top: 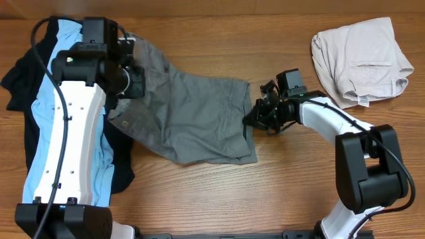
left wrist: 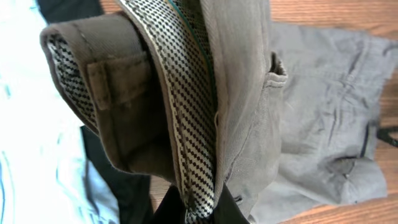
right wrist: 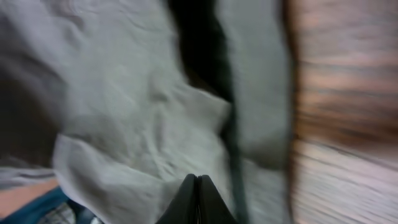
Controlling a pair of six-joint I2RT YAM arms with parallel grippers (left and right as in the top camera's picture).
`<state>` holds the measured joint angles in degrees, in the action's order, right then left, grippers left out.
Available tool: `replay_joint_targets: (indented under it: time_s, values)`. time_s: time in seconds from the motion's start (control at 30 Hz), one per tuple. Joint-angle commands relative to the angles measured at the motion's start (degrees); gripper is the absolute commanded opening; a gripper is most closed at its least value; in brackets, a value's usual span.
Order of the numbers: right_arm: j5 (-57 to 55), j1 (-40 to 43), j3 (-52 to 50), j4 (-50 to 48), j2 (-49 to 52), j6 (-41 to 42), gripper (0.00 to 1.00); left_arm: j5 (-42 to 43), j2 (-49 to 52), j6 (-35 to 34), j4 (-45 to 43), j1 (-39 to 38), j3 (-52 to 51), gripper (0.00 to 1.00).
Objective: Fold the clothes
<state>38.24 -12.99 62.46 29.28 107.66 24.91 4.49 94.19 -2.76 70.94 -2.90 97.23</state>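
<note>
The grey shorts (top: 192, 116) lie spread across the middle of the table, waistband at the left and leg hems at the right. My left gripper (top: 131, 78) is shut on the waistband and holds it raised. In the left wrist view the jaws (left wrist: 200, 210) pinch the checked inner lining of the shorts (left wrist: 311, 106). My right gripper (top: 256, 121) is at the right leg hem. In the blurred right wrist view its fingers (right wrist: 197, 198) are pressed together on the grey cloth (right wrist: 137, 106).
A light-blue shirt (top: 63, 40) lies on a black garment (top: 20, 79) at the left, under my left arm. Beige shorts (top: 362, 56) lie folded at the back right. Bare wood runs along the front.
</note>
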Motion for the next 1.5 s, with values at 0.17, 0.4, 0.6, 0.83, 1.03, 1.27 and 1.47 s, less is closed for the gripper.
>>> replay_joint_targets:
  time_s: [0.17,0.4,0.6,0.83,1.03,1.27,1.47]
  values:
    - [0.17,-1.75,-0.33,-3.04,0.87,6.91,0.04,1.09,-0.17,0.83,0.57,-6.58,1.51,0.04]
    - [1.14,-1.75,-0.37,-2.89,6.99,7.13,0.04,1.70,-0.20,-1.31,1.73,-11.26,1.53,0.04]
    - [1.31,-1.79,-0.37,-2.91,8.79,7.13,0.04,5.05,-0.04,-3.37,-0.76,-15.13,1.51,0.04]
    - [1.36,-1.79,-0.37,-3.04,8.79,7.34,0.04,5.60,2.91,-6.38,-4.00,-20.15,1.51,0.04]
    - [1.36,-1.79,-0.37,-3.06,8.79,7.34,0.04,5.73,9.46,-7.89,-4.59,-23.80,1.51,0.04]
    - [1.31,-1.79,-0.37,-3.13,8.79,7.32,0.04,11.43,17.79,-9.33,-7.72,-26.45,1.51,0.04]
    - [1.36,-1.79,-0.37,-3.06,8.79,7.34,0.04,15.28,22.73,-9.75,-9.55,-27.43,1.51,0.18]
